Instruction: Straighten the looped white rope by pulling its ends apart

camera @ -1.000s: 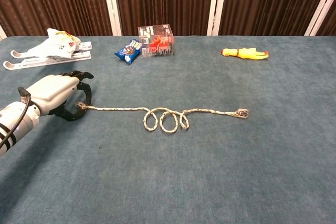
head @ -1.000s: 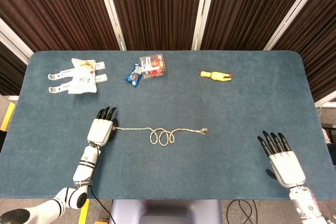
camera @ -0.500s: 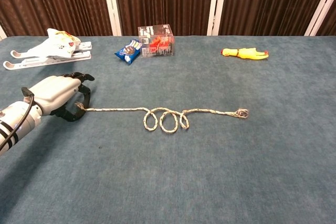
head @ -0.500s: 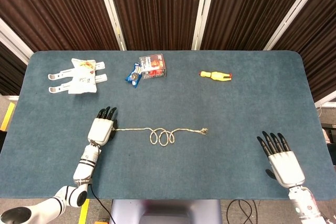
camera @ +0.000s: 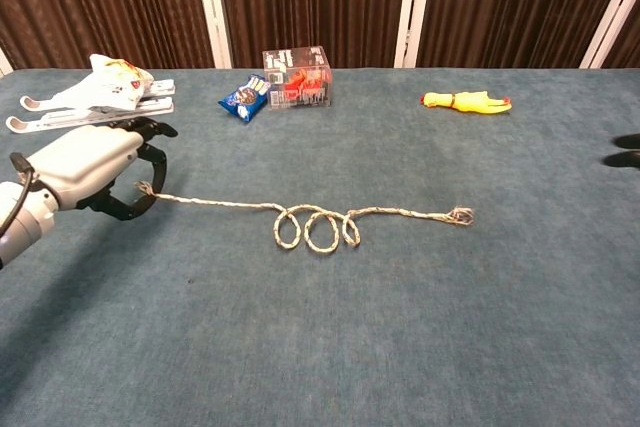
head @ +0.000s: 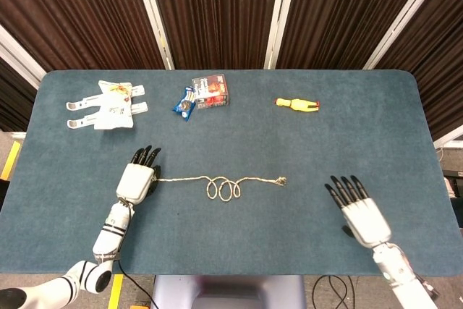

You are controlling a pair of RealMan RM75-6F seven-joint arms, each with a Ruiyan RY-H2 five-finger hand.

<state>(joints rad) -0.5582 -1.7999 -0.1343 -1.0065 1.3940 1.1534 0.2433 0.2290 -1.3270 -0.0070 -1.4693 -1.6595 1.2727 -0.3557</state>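
Covering the table [head: 239, 244] was blue carpet, dark curtains behind. The white rope [head: 217, 182] lay mid-table; the left hand [head: 139, 176] pinched its end, the right hand [head: 358, 211] spread beyond the other end.

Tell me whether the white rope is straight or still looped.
Still looped. The white rope lies on the table with coils bunched at its middle; the left robot hand holds one end, and the other end lies free.

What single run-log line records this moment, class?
left hand: pinches white rope end, lifted | right hand: open, off free end | rope: loops remain
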